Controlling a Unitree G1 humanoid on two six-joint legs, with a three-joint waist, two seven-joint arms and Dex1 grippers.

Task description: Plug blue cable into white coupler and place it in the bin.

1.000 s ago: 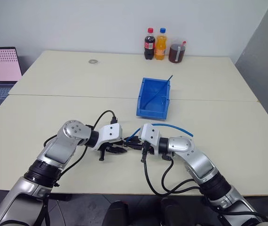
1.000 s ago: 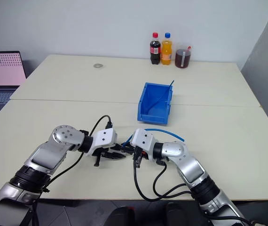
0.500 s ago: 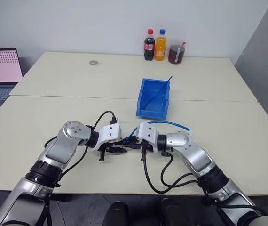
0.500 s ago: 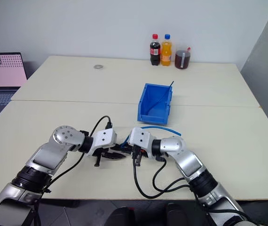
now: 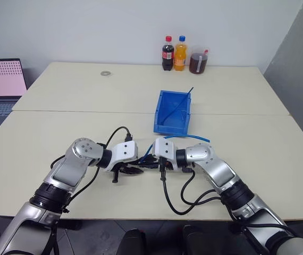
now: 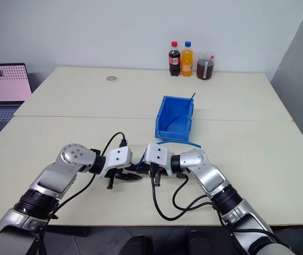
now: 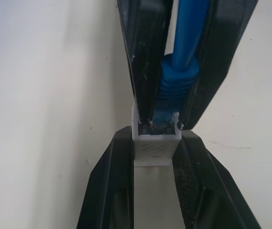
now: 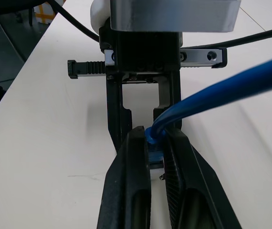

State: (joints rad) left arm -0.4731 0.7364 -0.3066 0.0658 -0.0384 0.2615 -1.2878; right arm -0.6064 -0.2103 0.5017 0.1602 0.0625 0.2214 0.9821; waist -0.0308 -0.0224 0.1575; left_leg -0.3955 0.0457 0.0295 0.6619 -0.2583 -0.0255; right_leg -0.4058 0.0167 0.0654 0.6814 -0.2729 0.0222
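Here the two claws meet tip to tip on the table (image 5: pixel 61 127), in front of the bin (image 5: pixel 173 112), on its near side. The left claw (image 7: pixel 157 157) is closed on the white coupler (image 7: pixel 156 143), which sits between its two black fingers with the socket opening facing the other claw. The right claw (image 8: pixel 156 157) is closed on the end of the blue cable (image 7: pixel 186 43), just behind the plug. In the left wrist view the plug's tip is at the mouth of the coupler and touches it; I cannot tell how deep it sits inside. From the right claw the blue cable rises and runs in a flat arc toward the bin, passing just in front of its lowered front lip (image 5: pixel 186 138). Inside the bin a thin darker blue cable (image 5: pixel 183 101) leans from the floor of the bin up over its far corner. Well behind the bin, at the far edge of the table, two bottles (image 5: pixel 174 53) and a jug of dark drink (image 5: pixel 198 61) stand together. A laptop (image 5: pixel 0 85) is to the left of the bin, beyond the table's edge.
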